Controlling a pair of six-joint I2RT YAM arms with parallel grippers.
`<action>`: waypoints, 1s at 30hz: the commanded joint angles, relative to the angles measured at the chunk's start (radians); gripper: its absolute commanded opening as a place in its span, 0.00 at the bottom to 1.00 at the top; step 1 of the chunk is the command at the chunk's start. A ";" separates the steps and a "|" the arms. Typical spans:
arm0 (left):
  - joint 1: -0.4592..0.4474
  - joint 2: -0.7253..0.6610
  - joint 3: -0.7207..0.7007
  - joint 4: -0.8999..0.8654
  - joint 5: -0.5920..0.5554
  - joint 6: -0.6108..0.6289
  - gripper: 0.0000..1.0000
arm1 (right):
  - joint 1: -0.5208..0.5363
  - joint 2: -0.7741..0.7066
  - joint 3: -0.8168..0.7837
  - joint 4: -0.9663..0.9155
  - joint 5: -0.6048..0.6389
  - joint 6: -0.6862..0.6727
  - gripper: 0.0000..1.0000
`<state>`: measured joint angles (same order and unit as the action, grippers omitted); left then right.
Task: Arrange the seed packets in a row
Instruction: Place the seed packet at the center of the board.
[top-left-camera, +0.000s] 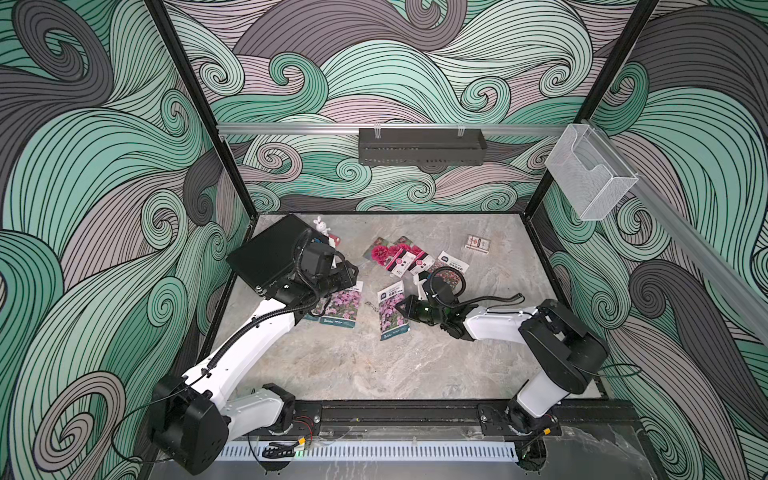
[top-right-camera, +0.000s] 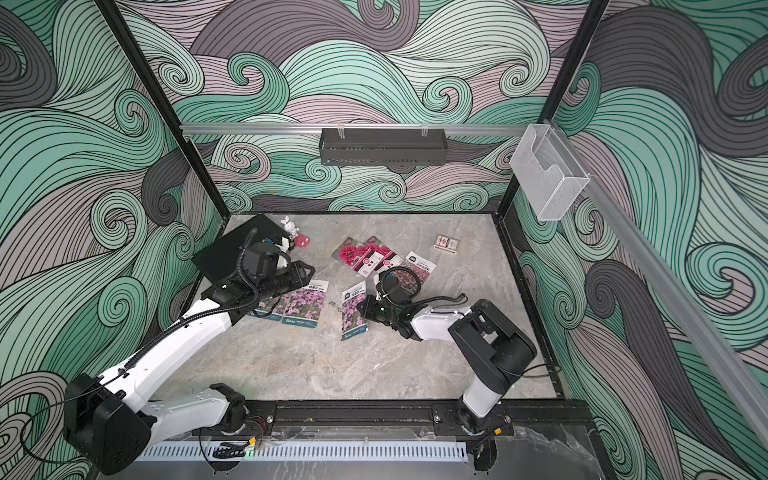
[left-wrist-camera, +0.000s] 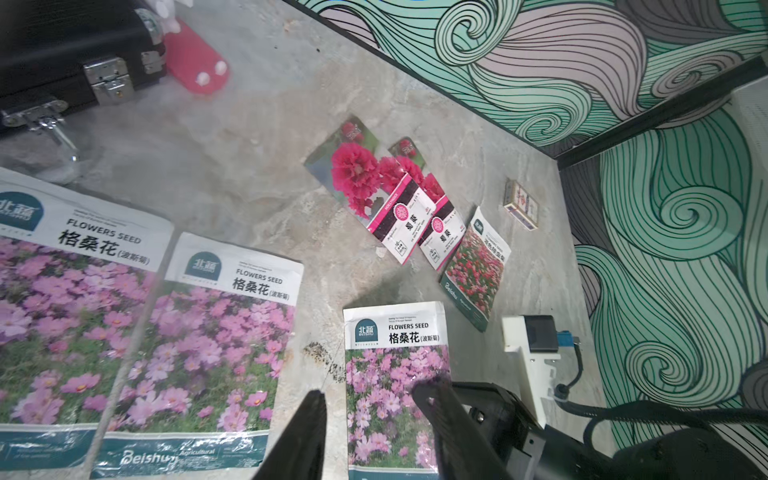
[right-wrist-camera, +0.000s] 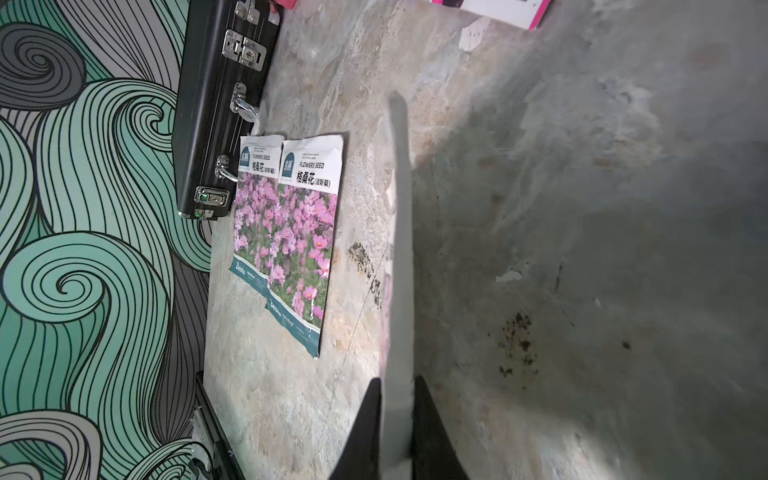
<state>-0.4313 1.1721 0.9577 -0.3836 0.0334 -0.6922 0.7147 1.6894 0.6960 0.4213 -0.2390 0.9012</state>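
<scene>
Right gripper (right-wrist-camera: 397, 415) pinches purple packet (top-left-camera: 390, 303), long axis 12–6; paired packets (top-left-camera: 341, 306) at 9 o'clock; left gripper (top-left-camera: 352, 271) part open.

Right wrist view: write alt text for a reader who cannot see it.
The right gripper is shut on a seed packet seen edge-on, a pale strip pointing away over the marble table. Beyond it lie two purple-pink flower packets, slightly overlapped, beside a black case with metal latches.
</scene>
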 joint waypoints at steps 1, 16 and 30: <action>0.022 0.003 0.013 -0.052 -0.035 -0.013 0.43 | 0.013 0.042 0.042 0.065 0.043 0.037 0.14; 0.054 0.044 -0.010 -0.029 -0.035 -0.020 0.44 | 0.037 0.168 0.115 0.053 0.127 0.058 0.16; 0.059 0.063 -0.019 -0.020 -0.015 -0.021 0.44 | 0.070 0.207 0.171 -0.048 0.177 0.026 0.31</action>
<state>-0.3798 1.2217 0.9363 -0.4026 0.0116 -0.7078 0.7753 1.8778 0.8452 0.4240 -0.0975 0.9466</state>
